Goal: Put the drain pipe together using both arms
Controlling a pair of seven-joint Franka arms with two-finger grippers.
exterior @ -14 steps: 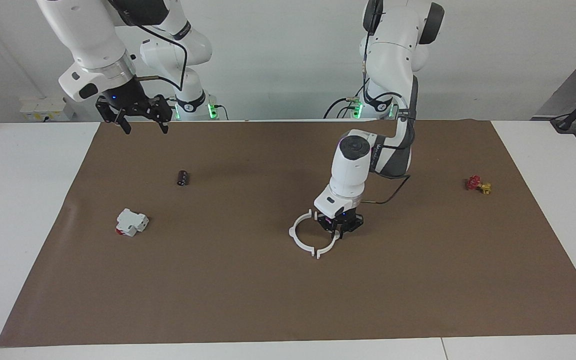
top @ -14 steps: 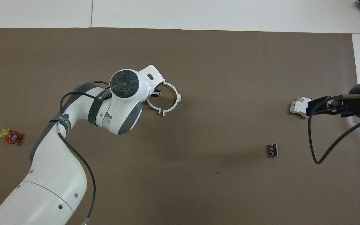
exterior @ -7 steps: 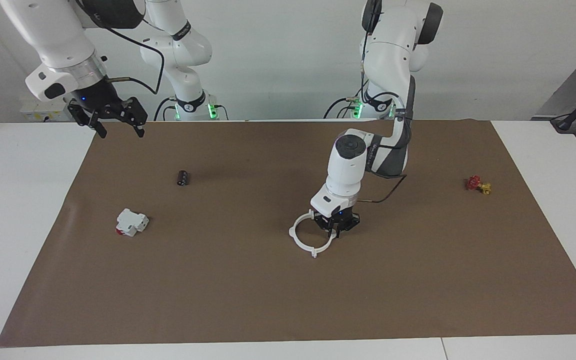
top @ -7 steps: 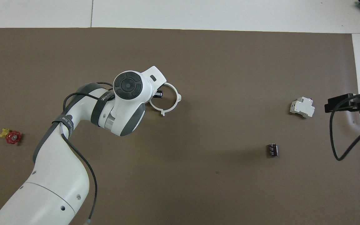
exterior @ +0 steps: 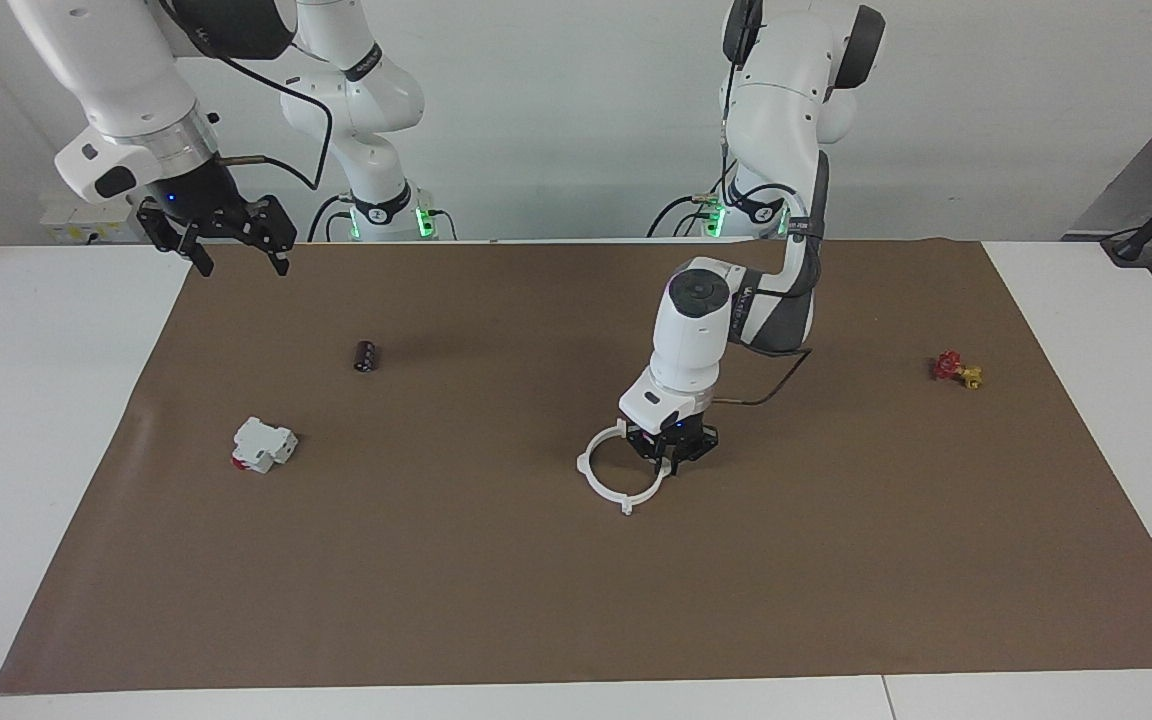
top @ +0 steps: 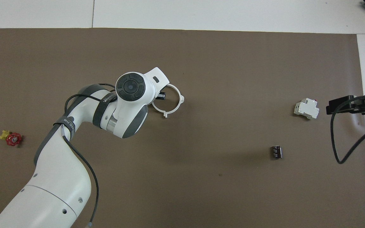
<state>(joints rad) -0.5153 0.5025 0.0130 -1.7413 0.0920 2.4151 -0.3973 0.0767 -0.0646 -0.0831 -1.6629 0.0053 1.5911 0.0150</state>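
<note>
While our right tool waits raised over the worktop's edge at the right arm's end, fingers spread and empty, our left tool is down at the drain pipe mid-worktop, pinching the arc nearer the left arm's end. Both arcs look closed into a ring. We judge that lifting carelessly could spring the unclipped joint apart.

No legible text — left arm band lettering unreadable.
</note>
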